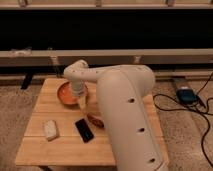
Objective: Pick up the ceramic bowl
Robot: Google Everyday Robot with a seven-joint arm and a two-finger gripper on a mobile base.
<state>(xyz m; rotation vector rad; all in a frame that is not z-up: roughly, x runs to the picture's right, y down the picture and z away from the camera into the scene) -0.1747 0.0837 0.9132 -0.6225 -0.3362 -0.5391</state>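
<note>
The ceramic bowl [67, 93] is a shallow round orange-red bowl at the back left of the wooden table [60, 145]. My white arm reaches in from the right, bends at an elbow above the bowl, and the gripper [81, 102] hangs down at the bowl's right rim, partly covering it. The contact between gripper and bowl is hidden.
A black phone-like object [84, 129] lies near the table's middle. A small dark-red oblong object [95, 120] lies right of it beside my arm. A pale rectangular block [49, 129] sits at the left front. A dark bench and cables are on the floor around.
</note>
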